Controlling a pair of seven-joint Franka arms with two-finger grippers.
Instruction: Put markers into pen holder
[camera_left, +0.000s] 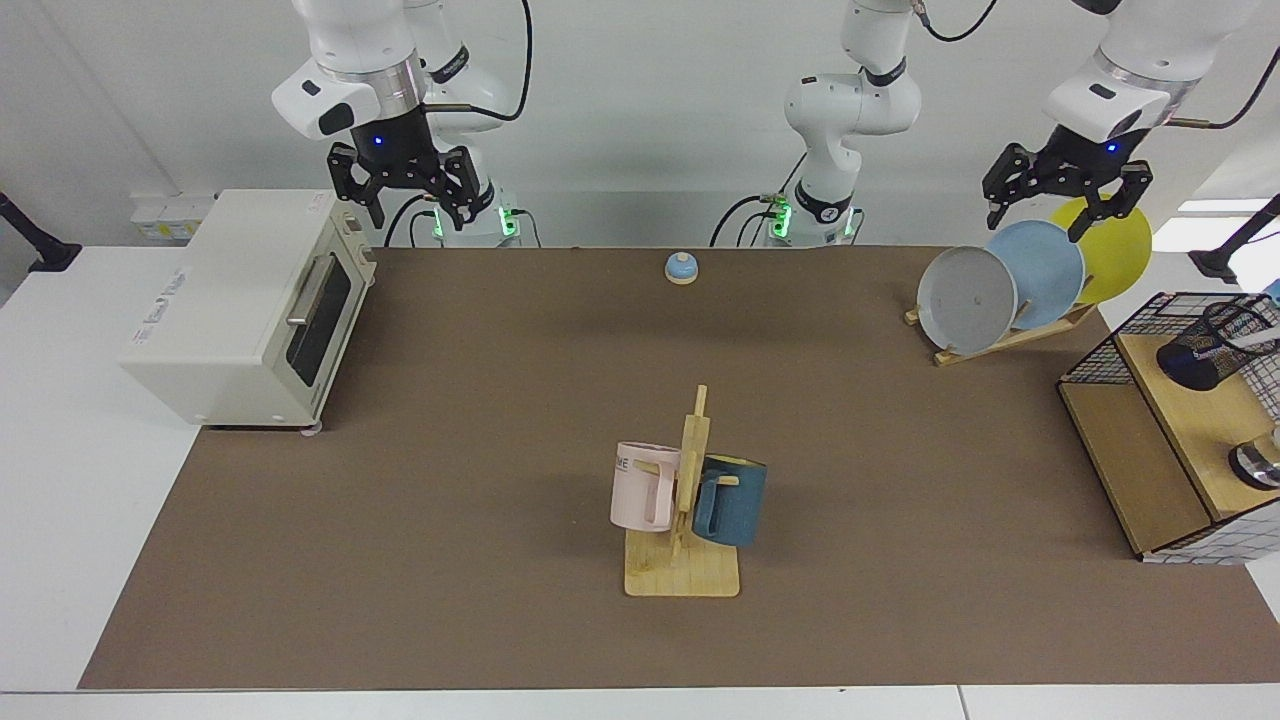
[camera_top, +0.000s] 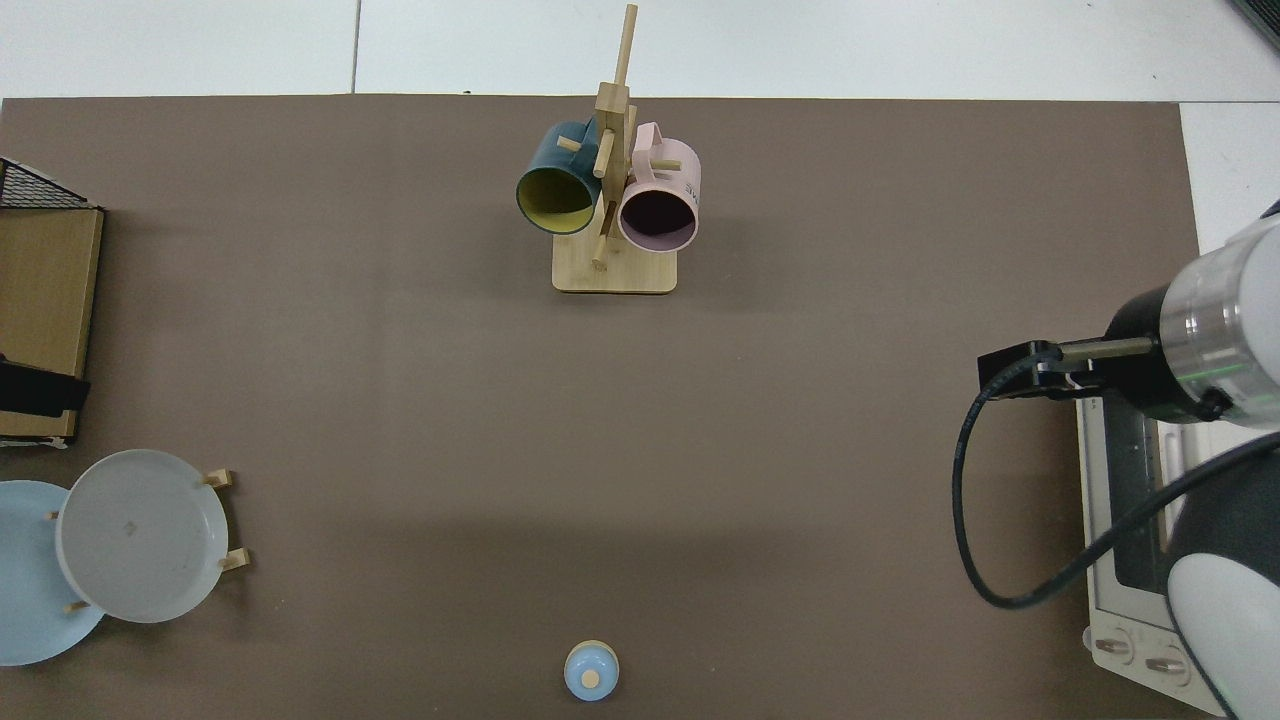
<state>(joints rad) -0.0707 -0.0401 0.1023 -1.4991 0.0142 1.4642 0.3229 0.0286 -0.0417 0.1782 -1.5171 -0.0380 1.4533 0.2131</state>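
The pen holder (camera_left: 1212, 346), a black wire-mesh cup, stands on a wooden shelf at the far right edge of the facing view. A white barrel that looks like the marker (camera_left: 1258, 341) shows at its mouth, cut off by the picture's edge. The top view shows neither of them. My left gripper (camera_left: 1040, 218) hangs open and empty high above the plate rack, well back from the holder. In the top view only a black part of the left hand (camera_top: 38, 390) shows, at the left edge. My right gripper (camera_left: 420, 220) waits open and empty above the toaster oven's back corner.
A black wire basket frame (camera_left: 1090, 360) with wooden shelves encloses the holder and a shiny metal round object (camera_left: 1256, 463). A rack of three plates (camera_left: 1005, 285) stands behind it. A mug tree (camera_left: 685, 510) is mid-table, a small blue bell (camera_left: 681, 267) at the back, a toaster oven (camera_left: 250, 310) opposite.
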